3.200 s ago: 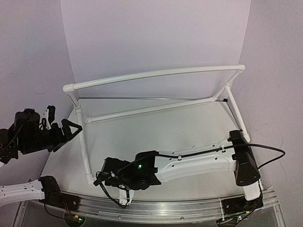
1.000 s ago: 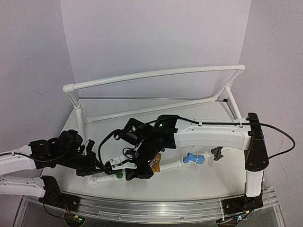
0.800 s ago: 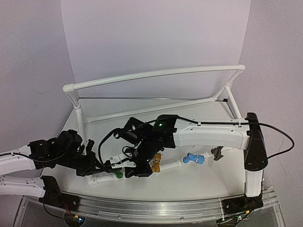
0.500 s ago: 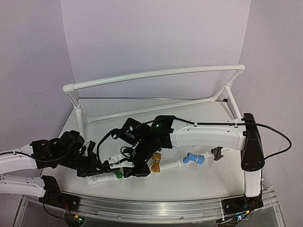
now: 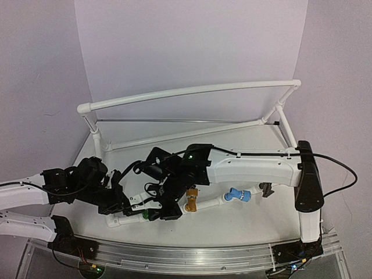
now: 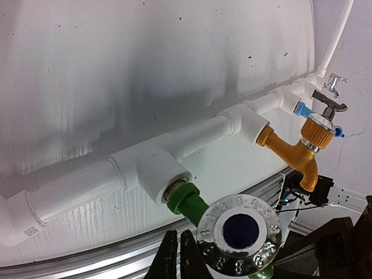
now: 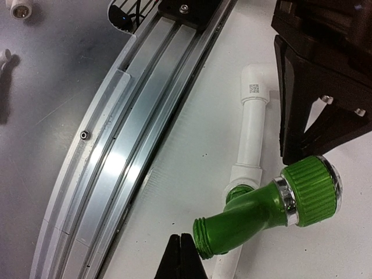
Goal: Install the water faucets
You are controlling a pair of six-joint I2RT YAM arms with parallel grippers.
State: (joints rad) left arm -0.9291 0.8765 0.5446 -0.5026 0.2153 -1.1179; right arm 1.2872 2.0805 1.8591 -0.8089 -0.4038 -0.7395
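Note:
Along the front white pipe the water faucets sit screwed in a row: green, golden-orange, blue and a dark grey one. In the left wrist view the green faucet shows its silver-capped knob, then come the golden-orange faucet, the blue one, the dark grey one and a silver one. My left gripper is shut and empty just left of the green faucet. My right gripper is shut and empty, its tips by the green faucet's threaded spout.
The white pipe frame rises behind and on both sides of the arms. An aluminium rail runs along the table's near edge. My left gripper's black body stands close beside the green faucet's knob.
Over the last second my right gripper has shifted slightly left, staying by the green faucet. My left arm has crept right, closer to the green faucet.

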